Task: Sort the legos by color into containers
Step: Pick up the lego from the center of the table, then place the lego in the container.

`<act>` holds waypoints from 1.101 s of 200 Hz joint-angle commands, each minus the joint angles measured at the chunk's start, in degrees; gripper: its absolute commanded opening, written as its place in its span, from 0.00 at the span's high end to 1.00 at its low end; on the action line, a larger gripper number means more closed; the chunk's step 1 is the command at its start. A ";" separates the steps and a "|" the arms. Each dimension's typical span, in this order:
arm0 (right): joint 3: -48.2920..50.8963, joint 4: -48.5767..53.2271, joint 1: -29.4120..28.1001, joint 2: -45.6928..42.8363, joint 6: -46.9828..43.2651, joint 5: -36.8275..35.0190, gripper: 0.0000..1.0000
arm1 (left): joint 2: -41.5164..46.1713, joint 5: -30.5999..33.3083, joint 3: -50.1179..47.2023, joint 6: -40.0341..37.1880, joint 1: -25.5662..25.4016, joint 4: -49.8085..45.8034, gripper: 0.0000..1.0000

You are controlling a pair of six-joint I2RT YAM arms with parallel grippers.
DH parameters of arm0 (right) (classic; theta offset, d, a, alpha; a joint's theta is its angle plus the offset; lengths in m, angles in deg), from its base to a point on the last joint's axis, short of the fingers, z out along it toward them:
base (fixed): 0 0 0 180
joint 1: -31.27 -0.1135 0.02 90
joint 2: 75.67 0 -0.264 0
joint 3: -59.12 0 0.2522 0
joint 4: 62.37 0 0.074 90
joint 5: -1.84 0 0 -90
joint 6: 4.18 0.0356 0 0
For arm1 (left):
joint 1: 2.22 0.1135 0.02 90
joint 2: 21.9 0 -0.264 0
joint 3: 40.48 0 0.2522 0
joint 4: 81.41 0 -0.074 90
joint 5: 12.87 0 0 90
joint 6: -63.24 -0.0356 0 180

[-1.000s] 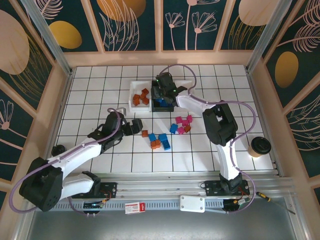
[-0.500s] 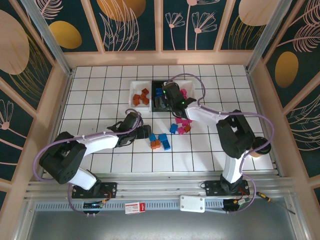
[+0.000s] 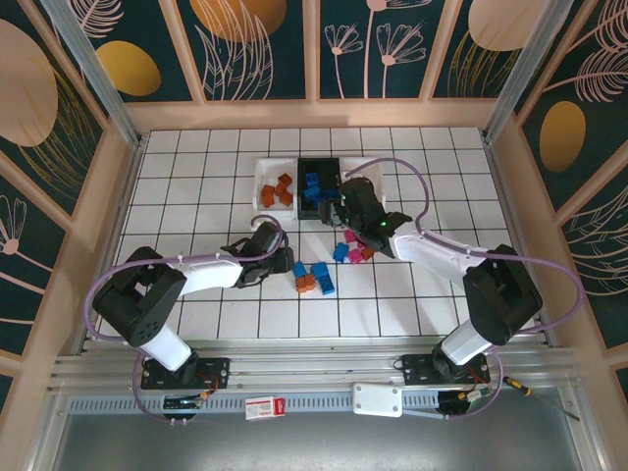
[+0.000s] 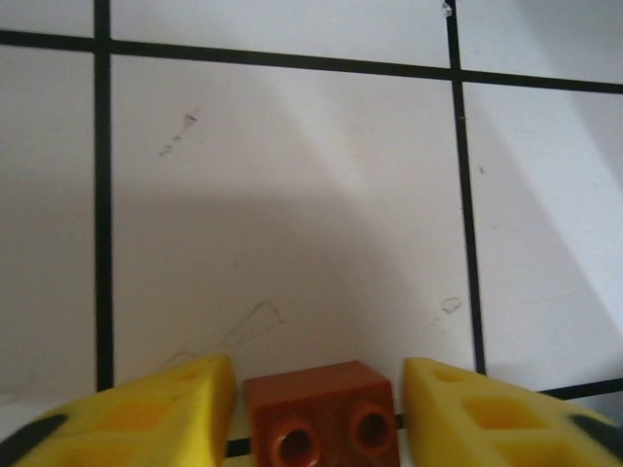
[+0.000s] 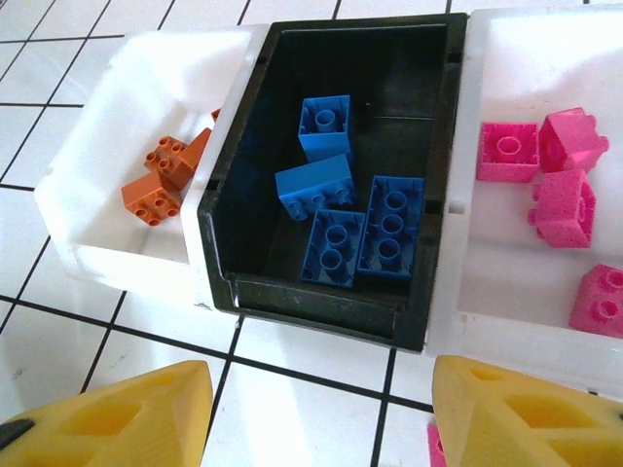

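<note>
An orange-brown lego lies on the white grid table between the yellow fingers of my left gripper, with a thin gap on each side; the gripper is open. In the top view my left gripper is left of the loose pile of blue, orange-brown and pink legos. My right gripper is open and empty, just in front of the black bin of blue legos. The left white bin holds orange-brown legos. The right white bin holds pink legos. My right gripper hides part of that bin from above.
The three bins stand side by side at the back middle of the table. A white box with a red label, a white device and a screwdriver lie on the metal ledge in front. Wooden frame walls enclose the table.
My left gripper has slid right and now straddles the lone orange-brown lego. My right gripper has pulled back from over the black bin toward the near right.
</note>
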 commanded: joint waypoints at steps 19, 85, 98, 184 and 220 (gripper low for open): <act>2.78 -2.11 -0.06 -2.56 1.52 -2.32 0.38 | 2.77 2.41 -4.81 1.77 -0.59 -4.30 0.67; 8.38 -2.94 -0.22 -7.47 3.92 -1.37 0.38 | 9.63 7.92 4.48 -1.66 1.07 -9.15 0.76; 9.72 -2.70 -0.43 -8.77 4.46 -1.55 0.38 | 9.00 7.76 8.52 -2.89 3.58 -9.53 0.76; 15.58 -1.78 -2.69 -13.40 5.63 -1.44 0.38 | -14.19 6.96 36.72 -7.01 12.77 -9.27 0.73; 18.06 -1.95 -4.61 -14.25 5.10 2.72 0.38 | -21.87 7.02 46.64 -7.16 13.71 -13.29 0.59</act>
